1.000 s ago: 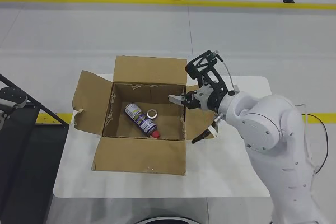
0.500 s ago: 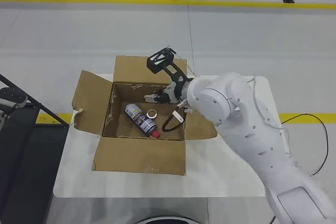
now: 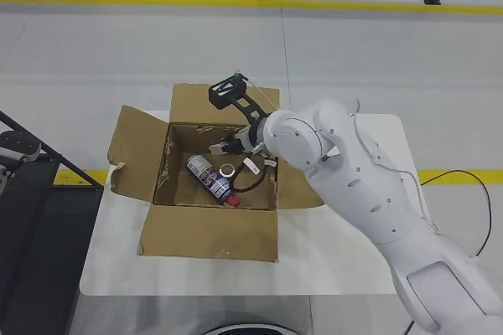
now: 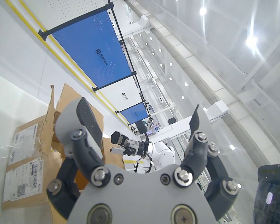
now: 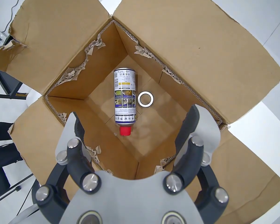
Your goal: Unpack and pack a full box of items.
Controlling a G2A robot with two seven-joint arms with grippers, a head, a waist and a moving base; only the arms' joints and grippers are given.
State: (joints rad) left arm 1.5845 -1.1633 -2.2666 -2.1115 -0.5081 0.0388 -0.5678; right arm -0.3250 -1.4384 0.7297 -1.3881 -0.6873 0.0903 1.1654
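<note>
Status of the cardboard box (image 3: 210,234) (image 5: 189,36): it stands on the white table (image 3: 344,251) with all four flaps folded outward. Its floor carries two items. A spray can (image 3: 210,177) (image 5: 124,96) with a red cap lies on its side, and a small white ring (image 3: 227,171) (image 5: 145,99) lies flat just beside the can's body.

Your right gripper (image 5: 135,115) (image 3: 226,148) hangs above the box opening, pointing down at the can, with its jaws spread wide and nothing between them. Your left gripper (image 4: 141,110) is likewise spread wide and empty. It is held off to the side of the box and aimed up toward the ceiling.

Assessment: judged by the bare table around the box, unpacking has not visibly begun. You have the can and the ring to lift out yet, and the whole repacking stage is not yet begun. The can looks the likelier next pick, gripped across its body
</note>
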